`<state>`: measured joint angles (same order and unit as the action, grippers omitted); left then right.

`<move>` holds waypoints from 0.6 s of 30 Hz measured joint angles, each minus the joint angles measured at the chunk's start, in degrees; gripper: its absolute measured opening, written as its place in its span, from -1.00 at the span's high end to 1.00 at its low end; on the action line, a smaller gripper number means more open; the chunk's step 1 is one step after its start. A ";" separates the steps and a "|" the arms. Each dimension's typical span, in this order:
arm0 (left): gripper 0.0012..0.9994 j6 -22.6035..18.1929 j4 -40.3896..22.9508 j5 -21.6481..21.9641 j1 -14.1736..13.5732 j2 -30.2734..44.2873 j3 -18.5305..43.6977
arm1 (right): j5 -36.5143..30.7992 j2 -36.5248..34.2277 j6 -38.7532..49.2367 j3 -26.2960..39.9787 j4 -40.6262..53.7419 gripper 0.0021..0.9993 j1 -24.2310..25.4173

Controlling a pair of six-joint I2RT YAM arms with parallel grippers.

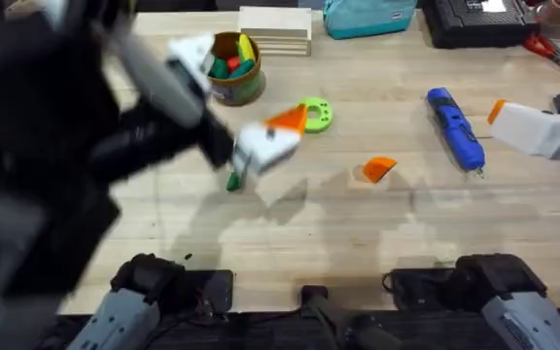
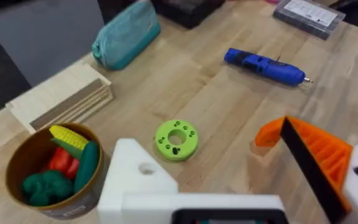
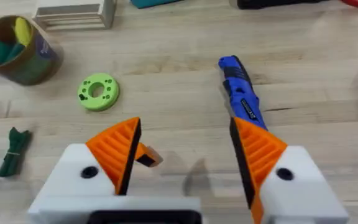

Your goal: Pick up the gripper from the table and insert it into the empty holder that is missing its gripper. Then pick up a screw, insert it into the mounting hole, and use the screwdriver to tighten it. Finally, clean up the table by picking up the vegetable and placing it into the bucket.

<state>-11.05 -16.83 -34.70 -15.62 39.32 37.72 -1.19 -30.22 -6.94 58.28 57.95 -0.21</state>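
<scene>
Desk (image 1: 358, 243) carries orange gripper (image 1: 378, 169): light, rigid; grasp its flat sides. Right fingers (image 3: 260, 149) open; left fingers' state unclear.

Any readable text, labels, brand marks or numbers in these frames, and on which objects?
None can be read.
The screwdriver: a pale mark on its side, too blurred.
The bucket: printed side, too blurred.
The clear box: white label, too small.
The teal pouch: small tag, unreadable.

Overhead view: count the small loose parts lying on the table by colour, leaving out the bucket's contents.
Orange: 1, the gripper wedge
Blue: 1, the screwdriver
Green: 2, the ring and the vegetable
Total: 4
</scene>
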 joint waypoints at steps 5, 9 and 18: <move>-0.97 2.47 7.23 -0.02 -1.24 -16.64 -14.31 | 0.00 0.00 -0.13 0.00 0.00 -0.70 0.00; -0.97 5.33 13.59 -0.01 -2.24 -26.28 -24.85 | 0.00 0.00 -0.15 0.00 0.00 -0.70 0.00; -0.97 10.89 19.99 0.06 -2.38 -37.72 -37.38 | 0.00 0.00 -0.16 0.00 0.00 -0.70 0.00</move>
<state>-0.16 3.16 -34.64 -18.00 1.60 0.34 -1.19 -30.22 -7.10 58.28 57.95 -0.21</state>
